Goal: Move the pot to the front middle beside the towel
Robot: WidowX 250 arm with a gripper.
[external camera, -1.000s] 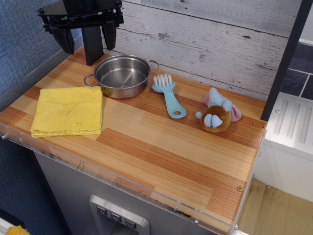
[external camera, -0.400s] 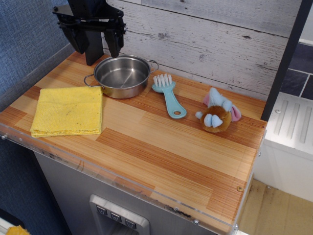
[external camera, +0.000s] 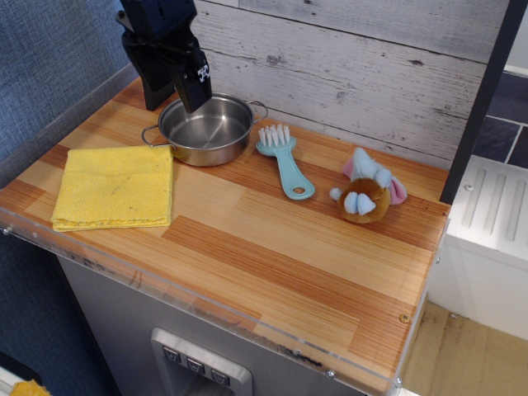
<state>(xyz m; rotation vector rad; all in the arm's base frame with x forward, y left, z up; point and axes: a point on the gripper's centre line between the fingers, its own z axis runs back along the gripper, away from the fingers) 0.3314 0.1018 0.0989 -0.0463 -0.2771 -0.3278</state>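
Your tool [external camera: 175,92] is now sitting over the back left rim of the pot [external camera: 205,128], and it has turned since a moment ago. A second back it was facing you square, with both black fingers spread wide and hanging well left of the pot; now it is rotated nearly edge-on and has shifted right and down toward the rim. That reads as you lining up to pinch the pot's wall, so the task looks to be at the approach stage, with no lift started.

From this angle one finger is overlapping the other, but they are wide apart; I cannot tell whether either tip is touching the steel. The upper part of the arm is cut off by the top edge of the view.

The pot itself has not moved: it is resting at the back left of the counter [external camera: 272,247], its near-left handle just at the corner of the towel [external camera: 114,186]. The towel is lying flat at the front left. The spot you are aiming for, front middle just right of the towel, is bare wood.

Working outward, the teal brush [external camera: 283,158] is lying just right of the pot, close to its rim, so I would judge it the one thing likely to get nudged as you are dragging or lifting the pot forward. The plush toy [external camera: 367,191] is sitting well apart, to the right.
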